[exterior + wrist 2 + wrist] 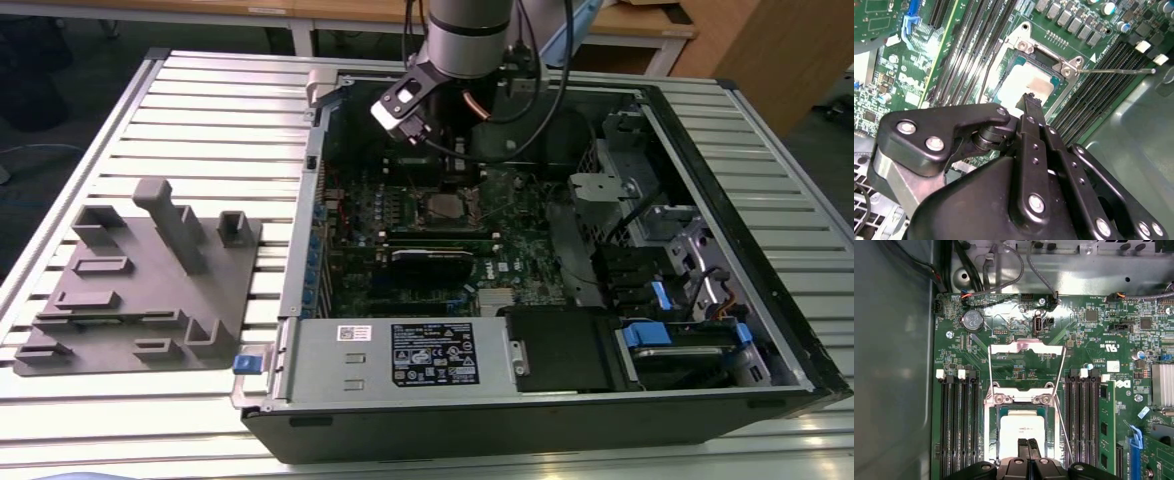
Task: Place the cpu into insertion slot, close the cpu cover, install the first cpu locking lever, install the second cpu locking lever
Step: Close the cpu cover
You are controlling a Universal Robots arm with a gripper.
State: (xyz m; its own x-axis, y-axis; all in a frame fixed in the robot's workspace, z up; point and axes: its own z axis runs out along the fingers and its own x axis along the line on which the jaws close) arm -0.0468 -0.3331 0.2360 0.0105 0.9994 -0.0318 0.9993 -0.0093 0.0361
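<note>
1. A slatted table (160, 110) carries an open computer case (534, 425). A grey holder (147, 280) of upright blocks lies at 9 o'clock from the case in the exterior view.
2. The case holds a green circuit board (507, 215). A labelled metal box (400, 355) sits at 6 o'clock from the board, and a drive bay (667, 340) with blue tabs sits at about 4 o'clock.
3. The socket (998, 435) lies near the middle of the board, between banks of long memory slots (959, 425).
4. The cpu (1021, 427) lies flat inside the socket, with its pale metal top partly exposed in both wrist views (1024, 85).
5. The cover (1026, 346) stands swung open, off the socket.
6. A thin wire lever (1114, 71) juts from a socket corner over the memory slots.
7. The arm (467, 40) enters the case from 12 o'clock.
8. The claw (1028, 442) is clenched, with its fingers pressed together and nothing between them.
9. Its tips hang directly over the cpu (1032, 100); contact cannot be told.
</note>
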